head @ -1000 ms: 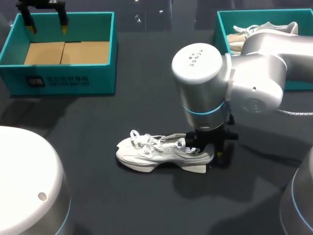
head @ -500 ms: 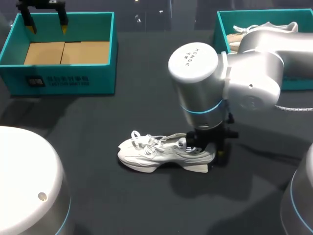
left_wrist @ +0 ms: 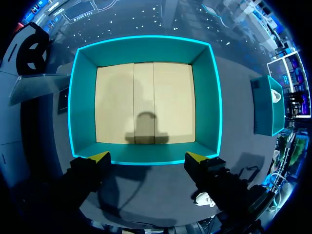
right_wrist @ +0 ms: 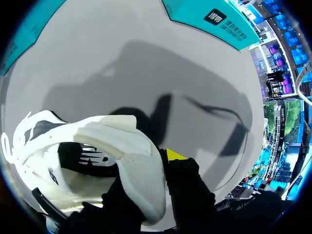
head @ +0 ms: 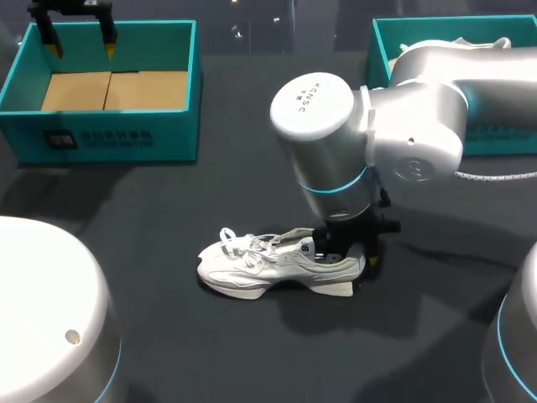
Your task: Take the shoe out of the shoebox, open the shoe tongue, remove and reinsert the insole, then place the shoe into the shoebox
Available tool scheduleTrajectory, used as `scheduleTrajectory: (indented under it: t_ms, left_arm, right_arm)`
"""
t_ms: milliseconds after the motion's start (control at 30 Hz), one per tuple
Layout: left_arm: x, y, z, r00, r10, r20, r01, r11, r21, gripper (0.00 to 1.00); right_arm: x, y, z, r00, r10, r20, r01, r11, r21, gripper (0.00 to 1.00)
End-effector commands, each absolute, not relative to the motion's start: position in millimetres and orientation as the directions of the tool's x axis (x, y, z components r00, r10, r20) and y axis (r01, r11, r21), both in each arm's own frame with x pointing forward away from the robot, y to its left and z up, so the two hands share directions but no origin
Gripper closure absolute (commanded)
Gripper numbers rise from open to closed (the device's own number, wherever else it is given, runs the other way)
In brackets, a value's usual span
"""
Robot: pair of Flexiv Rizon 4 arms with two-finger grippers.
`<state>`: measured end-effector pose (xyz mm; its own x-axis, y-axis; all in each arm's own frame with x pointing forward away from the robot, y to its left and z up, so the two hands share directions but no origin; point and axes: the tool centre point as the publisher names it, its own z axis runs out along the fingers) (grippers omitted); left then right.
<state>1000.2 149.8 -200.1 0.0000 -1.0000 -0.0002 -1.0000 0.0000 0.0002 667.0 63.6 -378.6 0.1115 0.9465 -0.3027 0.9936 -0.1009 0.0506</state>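
My right claw (head: 352, 259) pinches the white shoe (head: 252, 267) by its heel on the middle surface, probably steadying it for tongue work, while my left claw (left_wrist: 147, 157) hangs spread over the far-left shoebox (head: 109, 138).

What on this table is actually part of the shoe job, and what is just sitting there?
Part of the job:
- white shoe, lying on the table
- empty teal box at the far left, probably its shoebox

Just lying about, as far as I can tell:
- second teal box at the far right
- other shoe inside that box
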Motion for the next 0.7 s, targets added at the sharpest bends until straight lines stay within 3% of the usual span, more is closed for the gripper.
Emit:
scheduleTrajectory:
  t_ms: [33, 133, 200, 233, 700]
  left_arm:
    - [1000.0, 149.9, -200.1, 0.000, -1.000, 0.000, -1.000, 0.000, 0.000, 0.00]
    - [1000.0, 149.9, -200.1, 0.000, -1.000, 0.000, -1.000, 0.000, 0.000, 0.00]
    - [1000.0, 149.9, -200.1, 0.000, -1.000, 0.000, -1.000, 0.000, 0.000, 0.00]
    - [1000.0, 149.9, -200.1, 0.000, -1.000, 0.000, -1.000, 0.000, 0.000, 0.00]
    - [1000.0, 149.9, -200.1, 0.000, -1.000, 0.000, -1.000, 0.000, 0.000, 0.00]
  right_arm:
    - [665.7, 68.0, -382.6, 0.106, 0.949, -0.298, 0.994, -0.095, 0.049, 0.67]
    - [665.7, 66.9, -382.2, 0.102, 0.951, -0.293, 0.995, -0.092, 0.048, 0.42]
    - [665.6, 66.0, -380.1, 0.099, 0.953, -0.285, 0.995, -0.090, 0.045, 0.17]
    - [665.2, 65.6, -378.1, 0.093, 0.956, -0.279, 0.996, -0.084, 0.042, 0.00]
    - [661.3, 45.3, -328.4, -0.005, 0.987, -0.161, 1.000, 0.007, 0.014, 0.00]
